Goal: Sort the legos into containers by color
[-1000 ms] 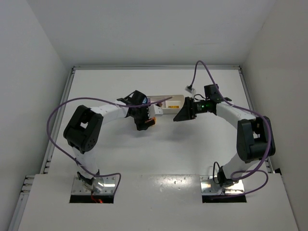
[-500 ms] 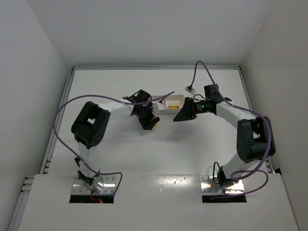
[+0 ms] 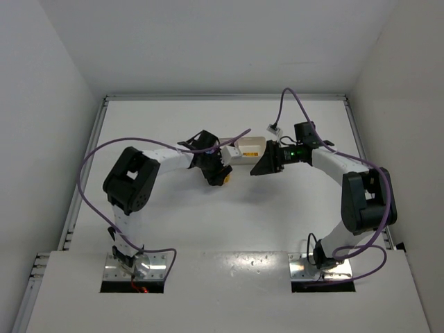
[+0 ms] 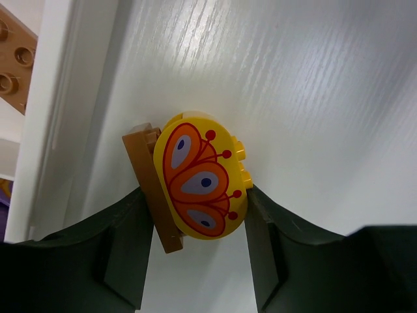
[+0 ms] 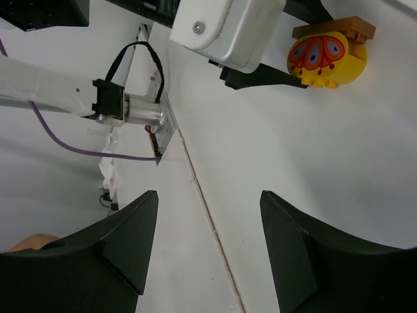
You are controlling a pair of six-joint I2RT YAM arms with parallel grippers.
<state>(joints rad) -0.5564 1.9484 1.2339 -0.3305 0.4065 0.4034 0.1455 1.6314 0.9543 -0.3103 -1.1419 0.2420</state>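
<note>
Since the yellow brick [image 4: 199, 179] with the butterfly print already sits in the left gripper [image 3: 219, 173], what matters for the coming move is where the tray [image 4: 47, 98] lies. In the left wrist view its white wall runs just beside the brick, on the side of the flat brown piece [image 4: 151, 189] stuck to the brick. The brick's long axis runs along the fingers, roughly parallel to that wall. The fingers have closed to the width of the pair, one pressing the brown piece and the other the studded yellow side. Whether the brick touches the table [image 4: 313, 85] I cannot tell. A brown brick [image 4: 13, 59] already lies in the nearest compartment. The right gripper [image 5: 205, 218] hangs near the tray's other side, spread wide and empty, so the left arm looks better placed.
</note>
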